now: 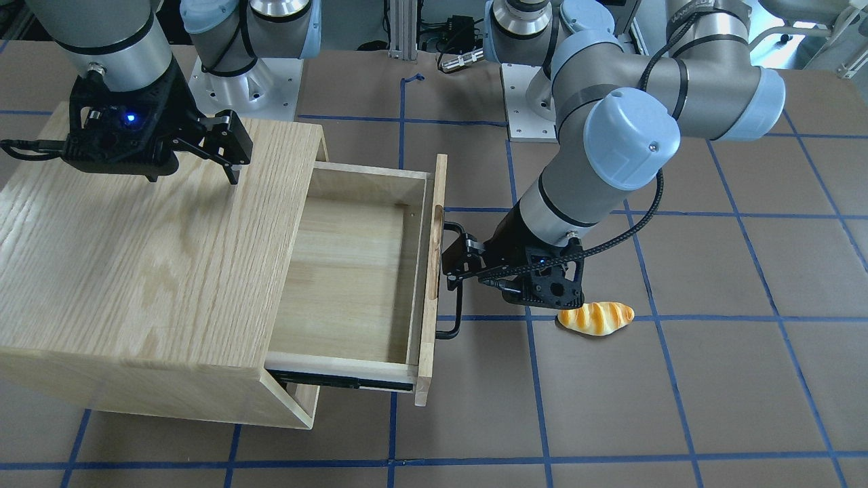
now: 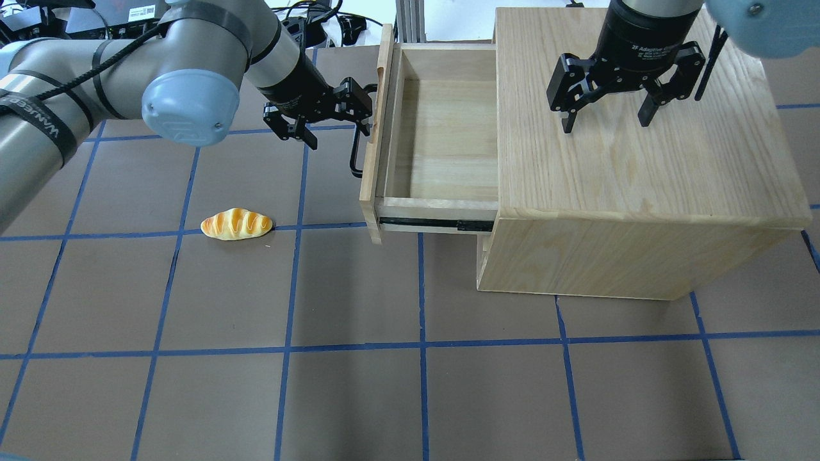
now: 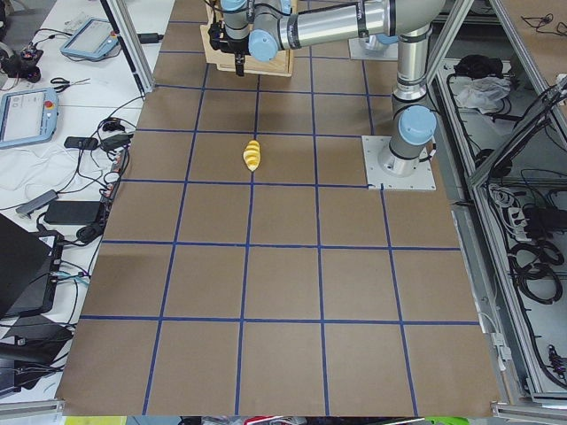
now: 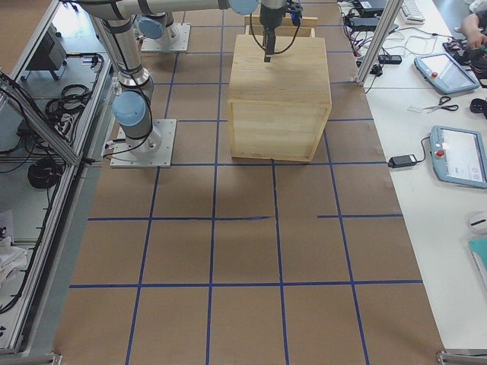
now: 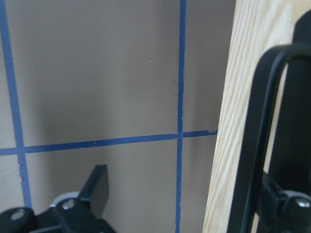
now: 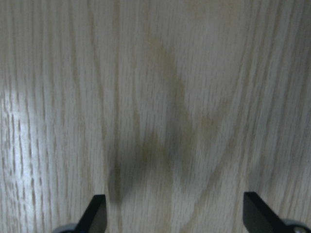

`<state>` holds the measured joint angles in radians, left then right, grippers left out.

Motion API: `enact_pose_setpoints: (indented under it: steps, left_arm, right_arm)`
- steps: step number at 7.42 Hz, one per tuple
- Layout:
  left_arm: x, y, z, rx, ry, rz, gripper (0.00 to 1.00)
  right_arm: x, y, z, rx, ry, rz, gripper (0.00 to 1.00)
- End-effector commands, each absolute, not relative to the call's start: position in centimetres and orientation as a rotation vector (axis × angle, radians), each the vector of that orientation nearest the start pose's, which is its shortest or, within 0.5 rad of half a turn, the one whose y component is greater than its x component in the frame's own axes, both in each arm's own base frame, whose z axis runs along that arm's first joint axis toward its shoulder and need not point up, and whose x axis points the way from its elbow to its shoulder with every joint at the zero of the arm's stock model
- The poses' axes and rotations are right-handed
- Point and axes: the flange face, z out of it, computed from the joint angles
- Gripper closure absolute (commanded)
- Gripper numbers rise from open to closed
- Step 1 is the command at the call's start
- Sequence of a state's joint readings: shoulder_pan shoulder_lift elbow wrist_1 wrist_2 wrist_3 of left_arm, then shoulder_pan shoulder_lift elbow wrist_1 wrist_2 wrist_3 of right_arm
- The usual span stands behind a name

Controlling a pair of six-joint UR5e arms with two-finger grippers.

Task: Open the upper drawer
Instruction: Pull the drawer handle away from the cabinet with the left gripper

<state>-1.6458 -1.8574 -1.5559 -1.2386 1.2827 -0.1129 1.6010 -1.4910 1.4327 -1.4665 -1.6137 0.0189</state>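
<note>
The upper drawer (image 2: 442,128) stands pulled well out of the oak cabinet (image 2: 640,173), and its pale inside is empty. Its front panel (image 1: 434,271) carries the black bar handle (image 1: 456,318). My left gripper (image 2: 339,112) is open at the handle's far end. In the left wrist view (image 5: 187,179) the handle bar (image 5: 260,126) lies just inside the right-hand finger, with no grip on it. My right gripper (image 2: 605,121) is open and empty, pointing down close over the cabinet top (image 6: 175,97). It also shows in the front-facing view (image 1: 195,175).
A toy bread roll (image 2: 236,224) lies on the brown mat right of the drawer, near my left wrist in the front-facing view (image 1: 595,317). Blue tape lines grid the table. Both arm bases (image 1: 247,81) stand behind the cabinet.
</note>
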Motion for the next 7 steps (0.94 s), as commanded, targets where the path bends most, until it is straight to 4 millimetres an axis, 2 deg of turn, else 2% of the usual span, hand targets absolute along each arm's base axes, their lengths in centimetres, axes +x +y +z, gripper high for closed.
enact_pose_setpoints:
  steps: [1, 3, 5, 7]
  left_arm:
    - [-19.0, -59.1, 37.6, -0.075, 3.422, -0.045, 0.0]
    - [-18.2, -59.2, 37.8, -0.1, 3.421, -0.038, 0.0]
    - [-18.3, -59.0, 38.6, -0.097, 3.423, -0.043, 0.0]
    - [-18.8, -56.7, 42.6, -0.087, 3.419, 0.004, 0.0]
  right_arm:
    - [14.4, -51.6, 50.5, -0.016, 3.185, 0.072, 0.0]
    - [14.5, -51.6, 50.5, -0.019, 3.185, 0.072, 0.0]
    - [14.4, -51.6, 50.5, -0.016, 3.185, 0.072, 0.0]
    - [14.4, -51.6, 50.5, -0.019, 3.185, 0.072, 0.0]
